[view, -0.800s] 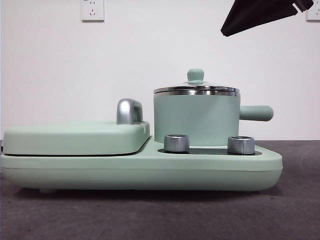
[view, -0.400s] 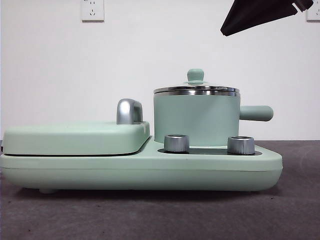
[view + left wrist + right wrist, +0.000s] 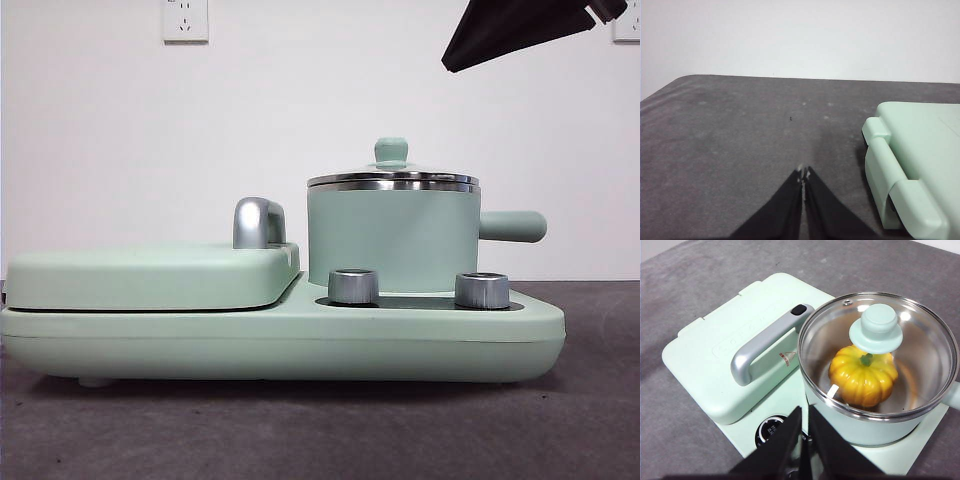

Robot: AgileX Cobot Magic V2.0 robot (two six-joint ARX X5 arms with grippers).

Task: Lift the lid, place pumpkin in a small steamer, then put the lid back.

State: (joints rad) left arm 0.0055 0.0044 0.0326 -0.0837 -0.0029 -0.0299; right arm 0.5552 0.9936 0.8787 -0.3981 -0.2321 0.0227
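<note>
The small steamer (image 3: 390, 238) stands on the right half of a mint-green cooker, its stubby side handle (image 3: 512, 226) pointing right. The lid (image 3: 392, 180) rests on it, knob (image 3: 390, 152) up. In the right wrist view the pumpkin (image 3: 865, 379) lies inside the steamer (image 3: 865, 432), seen through the glass lid (image 3: 922, 357). My right gripper (image 3: 804, 412) hovers shut and empty above the cooker's front, clear of the lid; it is the black tip (image 3: 520, 30) at the top right of the front view. My left gripper (image 3: 803, 172) is shut over bare table beside the cooker.
The wide flat griddle cover (image 3: 150, 275) with its steel handle (image 3: 257, 222) fills the cooker's left half. Two steel dials (image 3: 353, 286) (image 3: 482, 290) stand in front of the steamer. The cooker's corner (image 3: 920, 150) is near my left gripper. Dark grey table (image 3: 730, 130) surrounds it.
</note>
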